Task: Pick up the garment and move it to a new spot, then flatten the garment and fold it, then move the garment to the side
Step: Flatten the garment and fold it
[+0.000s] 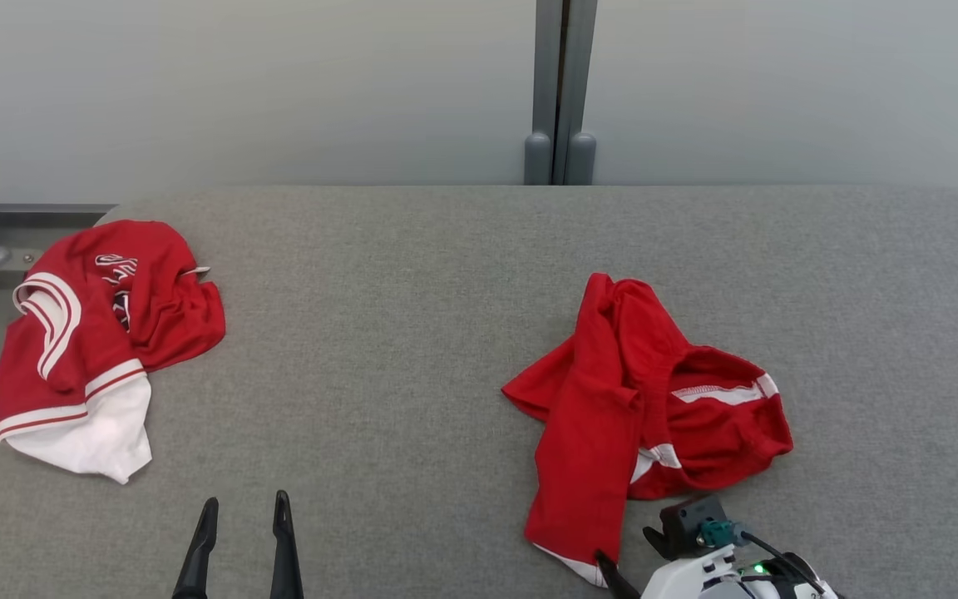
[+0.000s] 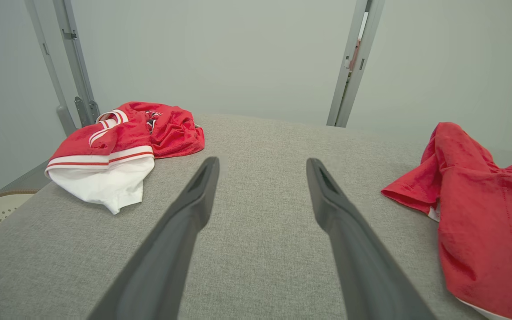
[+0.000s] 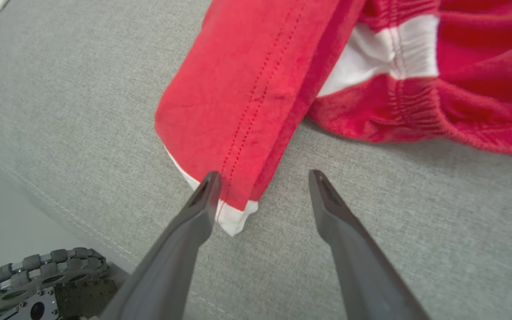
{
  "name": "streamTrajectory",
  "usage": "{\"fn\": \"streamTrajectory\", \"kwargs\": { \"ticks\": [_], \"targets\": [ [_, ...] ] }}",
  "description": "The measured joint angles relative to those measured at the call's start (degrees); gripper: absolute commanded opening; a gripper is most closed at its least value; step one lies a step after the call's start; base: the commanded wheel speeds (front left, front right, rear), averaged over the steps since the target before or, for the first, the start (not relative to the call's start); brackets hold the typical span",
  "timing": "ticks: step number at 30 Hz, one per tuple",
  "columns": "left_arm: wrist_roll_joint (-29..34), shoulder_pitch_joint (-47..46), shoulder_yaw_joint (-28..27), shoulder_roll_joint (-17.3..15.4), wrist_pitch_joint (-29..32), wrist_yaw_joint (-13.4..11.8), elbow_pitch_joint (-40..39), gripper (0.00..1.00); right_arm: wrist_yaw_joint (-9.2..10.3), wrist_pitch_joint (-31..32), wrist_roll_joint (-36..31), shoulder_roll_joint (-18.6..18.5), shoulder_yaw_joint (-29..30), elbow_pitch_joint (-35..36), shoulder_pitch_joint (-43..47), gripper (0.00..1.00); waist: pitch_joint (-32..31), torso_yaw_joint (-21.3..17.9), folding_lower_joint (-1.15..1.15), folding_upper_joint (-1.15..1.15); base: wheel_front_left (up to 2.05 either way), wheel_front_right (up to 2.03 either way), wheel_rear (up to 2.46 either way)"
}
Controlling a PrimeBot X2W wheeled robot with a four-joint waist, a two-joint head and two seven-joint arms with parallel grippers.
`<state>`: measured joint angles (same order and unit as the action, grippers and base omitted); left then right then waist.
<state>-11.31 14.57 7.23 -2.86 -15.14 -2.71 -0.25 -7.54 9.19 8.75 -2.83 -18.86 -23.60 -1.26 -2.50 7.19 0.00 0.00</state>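
On a grey table (image 1: 412, 333), the right gripper (image 3: 262, 178), fingers apart, is hovering at the hem of the red shorts (image 1: 612, 399); the left gripper (image 1: 246, 501) is hanging equally spread.

The head camera looks forward and down over the grey padded surface (image 1: 412, 333) from its near edge. The left wrist camera looks low across it toward the far edge. The right wrist camera looks down, very close on the red shorts (image 3: 238, 89), which all three views share.
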Motion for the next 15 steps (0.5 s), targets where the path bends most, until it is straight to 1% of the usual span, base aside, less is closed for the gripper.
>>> {"fn": "streamTrajectory", "kwargs": {
  "ticks": [4,5,6,7,11,15],
  "targets": [
    [-0.22,-0.32,0.22,0.0,0.0,0.03,0.21,1.0,0.0,3.04,1.34,0.02,-0.54,-1.98,-0.68,1.0,0.38,0.79,0.0,0.0,0.0,0.0,0.0],
    [-0.25,-0.47,0.32,0.0,0.0,0.03,0.3,1.0,0.01,3.99,1.37,0.02,-0.83,-2.45,-0.82,0.87,0.43,0.97,0.0,0.0,0.0,0.0,0.0],
    [-0.26,-0.58,0.37,0.0,0.0,0.02,0.31,1.0,0.01,4.46,1.8,-0.01,-1.09,-2.63,-0.97,0.27,0.44,1.09,0.0,0.0,0.0,0.0,0.0],
    [-0.37,-0.66,0.44,0.0,0.0,0.01,0.32,1.0,0.01,4.67,3.27,0.0,-1.16,-2.52,-1.27,0.0,0.42,1.23,0.0,0.0,0.0,0.0,0.0],
    [-0.82,-0.99,0.62,0.01,0.0,-0.26,0.35,1.0,0.01,4.61,8.5,-0.01,-2.59,0.19,-3.16,0.0,0.25,1.3,0.0,0.0,0.0,0.0,0.0],
    [-1.11,-1.49,0.65,0.0,0.0,-0.42,0.29,1.0,0.01,6.41,11.33,-0.08,-6.06,5.99,-8.47,0.0,-0.2,1.01,0.0,0.0,0.0,0.0,0.0]
  ]
}}
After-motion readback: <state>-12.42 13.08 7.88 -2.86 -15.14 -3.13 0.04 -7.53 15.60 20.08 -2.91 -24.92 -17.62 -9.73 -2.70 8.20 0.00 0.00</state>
